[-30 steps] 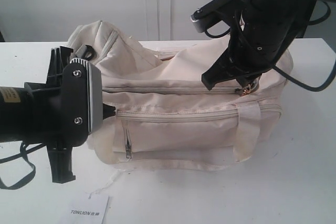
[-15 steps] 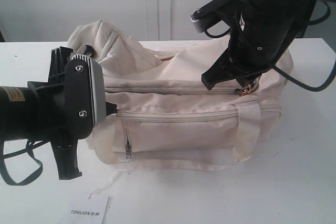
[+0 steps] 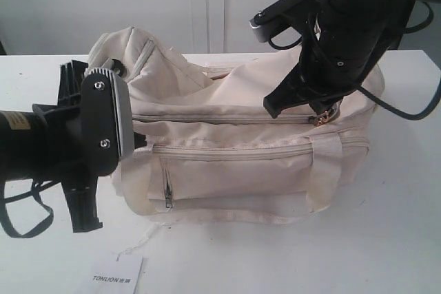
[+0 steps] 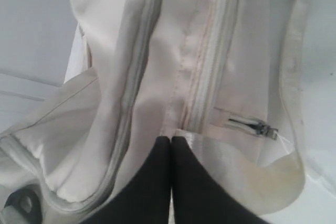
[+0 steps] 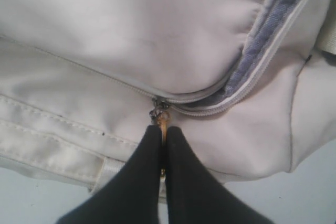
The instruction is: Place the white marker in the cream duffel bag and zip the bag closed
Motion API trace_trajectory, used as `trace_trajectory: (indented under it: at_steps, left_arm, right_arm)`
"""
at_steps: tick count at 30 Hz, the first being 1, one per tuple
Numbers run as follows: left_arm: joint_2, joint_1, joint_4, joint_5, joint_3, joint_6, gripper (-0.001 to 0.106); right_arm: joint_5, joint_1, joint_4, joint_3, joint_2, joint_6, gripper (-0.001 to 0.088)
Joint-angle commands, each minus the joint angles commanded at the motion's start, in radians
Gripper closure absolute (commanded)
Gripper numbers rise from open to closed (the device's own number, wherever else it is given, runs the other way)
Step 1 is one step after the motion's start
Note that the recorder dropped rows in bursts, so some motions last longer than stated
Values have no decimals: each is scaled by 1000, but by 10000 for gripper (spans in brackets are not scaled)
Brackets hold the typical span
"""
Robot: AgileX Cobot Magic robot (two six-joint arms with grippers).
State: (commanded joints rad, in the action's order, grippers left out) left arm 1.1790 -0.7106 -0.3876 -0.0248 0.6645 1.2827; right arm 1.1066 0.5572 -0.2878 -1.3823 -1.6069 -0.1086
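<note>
The cream duffel bag [image 3: 241, 170] lies on the white table [image 3: 386, 239], its top zipper closed along the front. My right gripper [image 5: 163, 129] is shut on the gold keyring pull [image 5: 163, 121] at the bag's right end [image 3: 331, 112]. Past the slider the zipper tape [image 5: 257, 51] still gapes a little. My left gripper [image 4: 171, 139] is shut at the bag's left end [image 3: 140, 144], its tips pinching fabric beside a satin strap [image 4: 236, 156]. The white marker is out of view.
A paper tag printed TONLION [image 3: 114, 277] lies on the table in front of the bag. A small side pocket zip [image 3: 168, 187] sits on the bag's front. A dark cable loop [image 3: 21, 225] hangs under the left arm. A white wall stands behind.
My left gripper has drifted a little left and up while its wrist rolled, and the bag's left end followed it. The right gripper and the keyring pull have stayed put.
</note>
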Motion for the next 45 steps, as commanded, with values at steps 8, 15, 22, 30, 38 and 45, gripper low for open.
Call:
trace_trajectory:
  at_steps: [8, 15, 22, 30, 38, 45]
  left_arm:
    - [30, -10, 0, -7, 0, 19, 563]
    - [97, -10, 0, -105, 0, 33, 481]
    - [181, -10, 0, -174, 0, 33, 496]
    - [206, -10, 0, -184, 0, 33, 972]
    - [206, -10, 0, -184, 0, 45, 1053]
    - [206, -10, 0, -184, 0, 45, 1053]
  right_arm:
    - [0, 0, 0, 0, 0, 0, 868]
    - [-2, 0, 2, 0, 0, 0, 868]
    - [-2, 0, 2, 0, 0, 0, 868]
    - [-2, 0, 2, 0, 0, 2, 868]
    - [18, 0, -80, 0, 0, 26, 868]
    - [37, 0, -180, 0, 0, -10, 868]
